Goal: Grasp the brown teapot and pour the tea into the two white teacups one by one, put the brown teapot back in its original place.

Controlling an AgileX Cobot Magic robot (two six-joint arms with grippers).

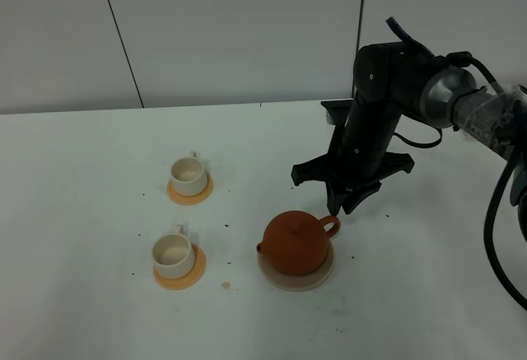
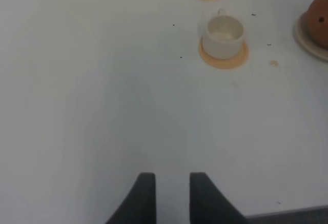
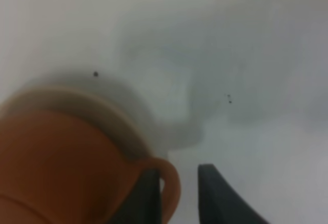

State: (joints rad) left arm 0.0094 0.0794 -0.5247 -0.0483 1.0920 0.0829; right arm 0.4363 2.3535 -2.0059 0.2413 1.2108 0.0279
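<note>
The brown teapot (image 1: 295, 243) (image 3: 61, 162) sits upright on its original place, the beige disc (image 1: 317, 278) (image 3: 124, 117). Its loop handle (image 1: 329, 226) (image 3: 171, 183) points towards my right gripper (image 1: 343, 208) (image 3: 178, 170). That gripper is open, one finger on each side of the handle, and a gap shows beside the loop. The two white teacups (image 1: 188, 175) (image 1: 173, 250) stand on orange coasters left of the pot. My left gripper (image 2: 171, 190) hovers over bare table with a narrow gap and nothing in it. It faces the near cup (image 2: 222, 34), with the teapot's edge (image 2: 320, 19) at the side.
Orange coasters (image 1: 191, 194) (image 1: 177, 278) lie under the cups. A small brown stain (image 1: 224, 285) and dark specks dot the white table (image 1: 82, 212). The right arm (image 1: 379, 105) reaches in from the back right. A grey wall closes off the table's far side.
</note>
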